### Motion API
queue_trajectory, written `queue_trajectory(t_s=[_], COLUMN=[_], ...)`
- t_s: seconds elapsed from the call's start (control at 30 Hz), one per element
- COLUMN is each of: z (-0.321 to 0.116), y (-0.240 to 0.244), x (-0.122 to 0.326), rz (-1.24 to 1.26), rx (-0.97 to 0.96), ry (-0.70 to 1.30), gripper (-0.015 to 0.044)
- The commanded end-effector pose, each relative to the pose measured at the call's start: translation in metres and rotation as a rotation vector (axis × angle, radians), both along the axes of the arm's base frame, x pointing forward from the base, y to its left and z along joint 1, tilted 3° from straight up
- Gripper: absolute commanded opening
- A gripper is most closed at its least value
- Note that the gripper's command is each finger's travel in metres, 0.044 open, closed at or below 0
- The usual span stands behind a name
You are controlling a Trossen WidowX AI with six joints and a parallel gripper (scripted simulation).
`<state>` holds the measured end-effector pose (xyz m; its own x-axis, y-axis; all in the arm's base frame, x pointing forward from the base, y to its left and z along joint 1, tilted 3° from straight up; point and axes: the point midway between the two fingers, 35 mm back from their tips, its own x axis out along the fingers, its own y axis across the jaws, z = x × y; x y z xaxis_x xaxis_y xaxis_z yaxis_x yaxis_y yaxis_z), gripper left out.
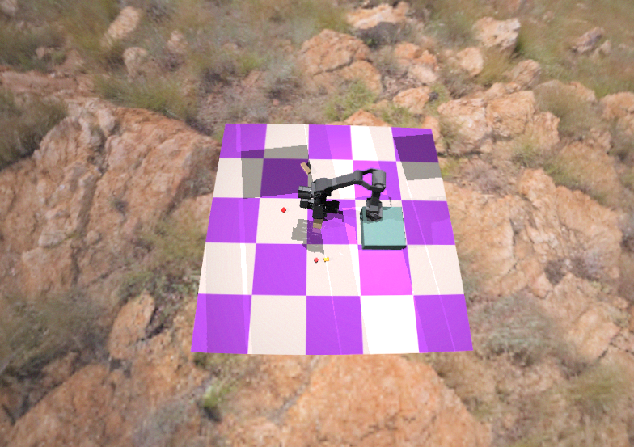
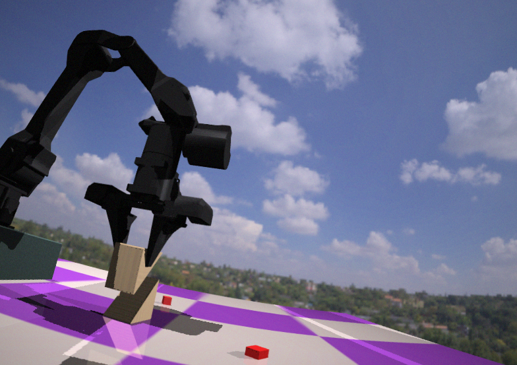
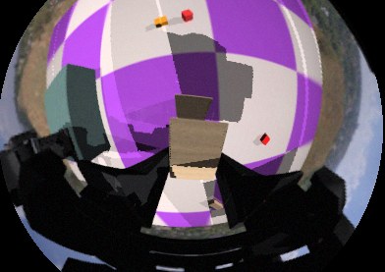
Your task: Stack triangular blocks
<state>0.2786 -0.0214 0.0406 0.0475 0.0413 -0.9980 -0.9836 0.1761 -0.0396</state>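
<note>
My gripper (image 2: 132, 254) (image 3: 192, 150) is shut on a pale wooden triangular block (image 2: 124, 266) (image 3: 196, 142), fingers on opposite sides. In the exterior view its flat top is up and its slope faces down and right. The lower triangular block (image 1: 317, 224) (image 2: 132, 305) (image 3: 192, 107) stands on the checkered table with its slope facing up and left. The held block is above it in the exterior view, its bottom edge overlapping the lower slope in view. Whether they touch cannot be told. The held block hides part of the lower one in the wrist view.
A teal box (image 1: 383, 229) (image 2: 29, 255) (image 3: 81, 101) stands under the arm's base. Another small wooden piece (image 1: 306, 168) (image 3: 215, 204) lies behind the gripper in the top view. A red cube (image 1: 283, 209) (image 2: 256, 352) (image 3: 265, 138), another red cube (image 1: 315, 259) (image 2: 166, 299) (image 3: 187, 15) and a yellow piece (image 1: 327, 259) (image 3: 161, 21) lie around.
</note>
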Motion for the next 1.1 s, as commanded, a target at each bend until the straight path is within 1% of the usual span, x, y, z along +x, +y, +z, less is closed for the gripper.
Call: queue_trajectory(t_s=[0.0, 1.07], z=[-0.015, -0.0172], y=[0.0076, 0.0091], x=[-0.0005, -0.0019], rz=[-0.003, -0.013], rx=[0.003, -0.006], ry=[0.005, 0.004], gripper=[0.0, 0.0])
